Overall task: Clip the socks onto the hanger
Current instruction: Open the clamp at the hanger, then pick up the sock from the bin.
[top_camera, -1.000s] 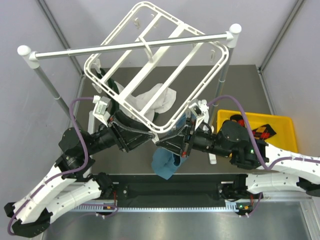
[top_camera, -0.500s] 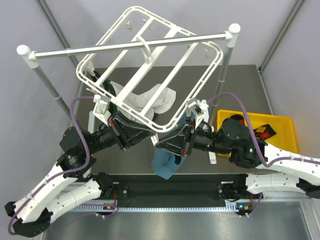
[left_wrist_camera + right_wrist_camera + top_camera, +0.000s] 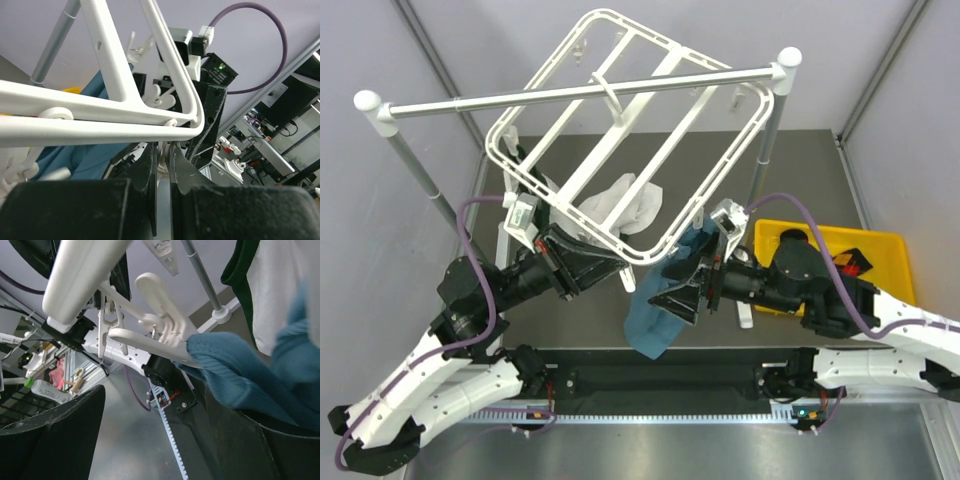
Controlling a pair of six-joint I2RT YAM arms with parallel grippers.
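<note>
Left wrist: hanger (image 3: pixel 100 131) corner just above closed left gripper (image 3: pixel 163 152); right gripper (image 3: pixel 155 410) spread apart.

Count taken from the overhead view.
- hanger (image 3: pixel 603 14): 1, upper centre.
- rail (image 3: pixel 450 104): 1, across the upper frame; ball ends (image 3: pixel 366 100): 2, one upper left, one upper right.
- teal-blue cloth (image 3: pixel 650 320): 1, lower centre.
- white cloth (image 3: pixel 625 205): 1, centre.
- yellow bin (image 3: pixel 880 245): 1, right of centre.
- socks (image 3: pixel 840 262): dark patterned fabric in the bin, number not resolvable.
- Robot arms: 2, left arm (image 3: pixel 470 300) lower left, right arm (image 3: pixel 810 285) lower right.
</note>
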